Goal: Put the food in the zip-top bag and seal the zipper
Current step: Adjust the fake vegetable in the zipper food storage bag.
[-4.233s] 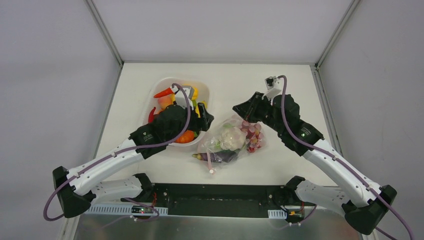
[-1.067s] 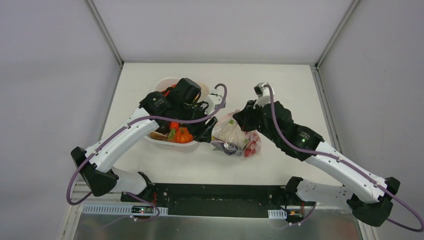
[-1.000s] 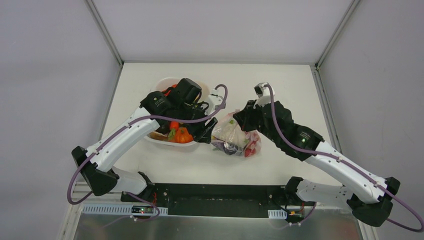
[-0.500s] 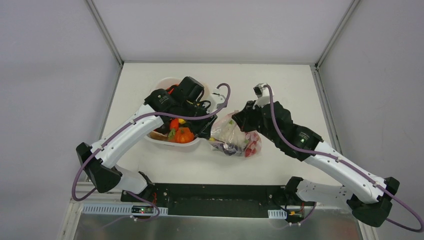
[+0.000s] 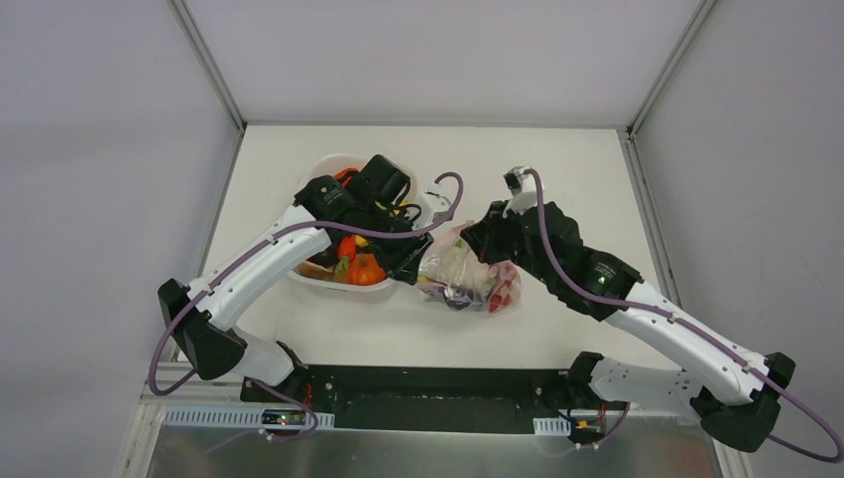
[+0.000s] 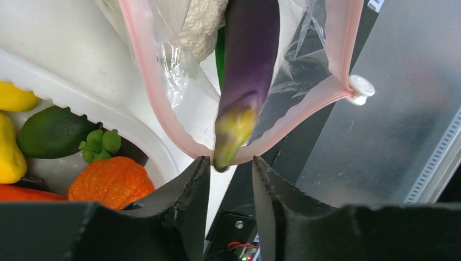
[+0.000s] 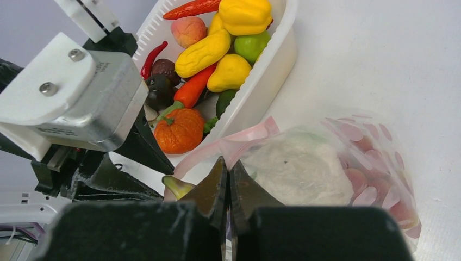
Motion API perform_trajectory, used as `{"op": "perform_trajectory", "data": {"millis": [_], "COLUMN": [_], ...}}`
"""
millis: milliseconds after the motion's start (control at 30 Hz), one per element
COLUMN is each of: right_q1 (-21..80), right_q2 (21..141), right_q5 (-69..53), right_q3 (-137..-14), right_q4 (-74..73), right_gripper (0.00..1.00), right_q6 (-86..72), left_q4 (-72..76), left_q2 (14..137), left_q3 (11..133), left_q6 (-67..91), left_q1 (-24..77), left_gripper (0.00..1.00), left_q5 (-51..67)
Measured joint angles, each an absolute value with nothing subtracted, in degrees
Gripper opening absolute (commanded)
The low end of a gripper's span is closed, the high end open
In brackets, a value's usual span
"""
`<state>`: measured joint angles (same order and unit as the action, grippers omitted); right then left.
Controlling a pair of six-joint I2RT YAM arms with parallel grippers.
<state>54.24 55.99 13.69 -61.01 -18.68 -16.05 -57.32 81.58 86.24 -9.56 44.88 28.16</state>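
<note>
The zip-top bag (image 6: 174,76) is clear, crinkled glossy plastic film; its zipper (image 6: 144,70) is smooth pink plastic. The eggplant (image 6: 250,49) is glossy. The tub (image 7: 274,65) is smooth white plastic. The desk (image 7: 380,49) is matt.

The white table (image 5: 557,169) is carrying two items. A white tub (image 5: 320,165) of toy produce is sitting on it, just left of the left pincer (image 5: 408,261). A clear bag (image 5: 468,281) is resting beside the tub, between that pincer and the right pincer (image 5: 480,235).
</note>
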Motion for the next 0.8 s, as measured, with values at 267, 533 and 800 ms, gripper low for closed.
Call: {"op": "perform_trajectory", "data": {"millis": [267, 533, 800], "right_q1": [54.24, 54.24, 54.22], "right_q2": [55.66, 55.40, 55.00], "right_q5": [13.58, 13.39, 12.58], "right_q3": [-60.64, -60.23, -59.31], "right_q4": [-18.70, -18.61, -18.17], "right_gripper": [0.00, 0.00, 0.01], "right_q6": [-16.47, -16.97, -17.98], "left_q4": [-57.63, -55.48, -44.27], "left_q2": [83.94, 83.31, 76.07], "left_q3": [86.65, 86.15, 80.55], "left_q6": [-9.72, -7.99, -0.38], "left_q1": [44.88, 44.88, 43.16], "left_gripper": [0.00, 0.00, 0.00], "left_q5": [30.63, 31.22, 29.54]}}
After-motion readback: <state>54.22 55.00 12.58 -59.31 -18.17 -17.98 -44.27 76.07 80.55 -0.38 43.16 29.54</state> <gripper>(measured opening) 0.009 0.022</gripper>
